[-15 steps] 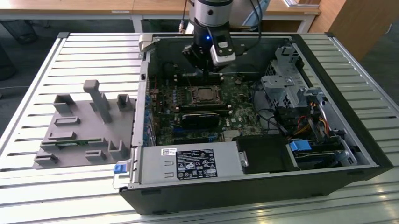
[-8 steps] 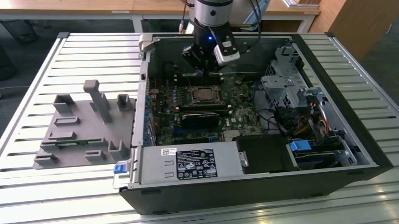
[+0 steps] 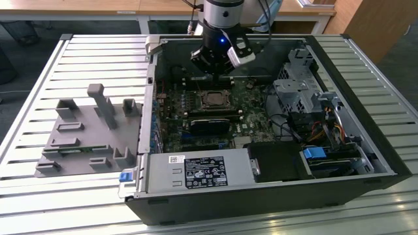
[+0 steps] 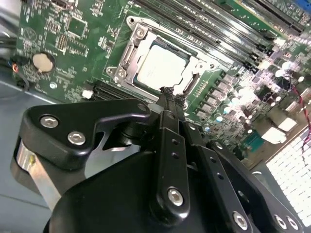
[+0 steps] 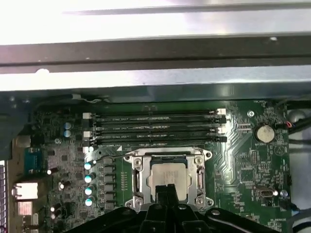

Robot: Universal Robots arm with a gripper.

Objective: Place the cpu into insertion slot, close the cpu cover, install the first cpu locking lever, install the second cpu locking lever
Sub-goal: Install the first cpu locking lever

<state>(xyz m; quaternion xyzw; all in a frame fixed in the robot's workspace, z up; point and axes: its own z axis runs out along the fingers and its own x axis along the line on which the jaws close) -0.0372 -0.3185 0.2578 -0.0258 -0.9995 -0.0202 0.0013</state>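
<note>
Pale slatted metal table (image 3: 65, 205) carries an open black computer case (image 3: 261, 200) lying on its side, with desks and a dark floor behind it.

Near the middle of the green motherboard (image 3: 255, 117) (image 5: 243, 160) (image 4: 63, 29) sits the cpu (image 3: 213, 100) (image 5: 167, 175) (image 4: 163, 65), a small flat square chip with a pale silvery-beige metal top. It lies level inside the insertion slot (image 5: 165, 158), a small square black socket with a silvery rim. The cpu cover (image 5: 137, 180) (image 4: 127, 54), a thin silvery metal frame with a square cut-out, lies flat around the chip, whose top shows through the opening.

The black gripper (image 3: 217, 74) (image 4: 167, 91) (image 5: 167, 190) hangs over the board with its fingers drawn together into one narrow tip and nothing between them. In both wrist views that tip overlaps one edge of the chip; whether it touches cannot be told. In the exterior view it stands between the socket and the case's far wall.

Just beside the socket run four long black memory slots (image 5: 155, 128) (image 4: 218, 34), side by side. A round silver coin battery (image 5: 265, 133) (image 4: 43, 62) sits on the board nearby. A grey power supply box (image 3: 196, 171) with a printed label fills the case's near edge, and a silvery metal drive cage (image 3: 297, 93) stands along the side at the exterior view's right. Outside the case, toward the table's edge at the exterior view's left, rests a grey moulded fixture (image 3: 85, 132) with upright posts.
</note>
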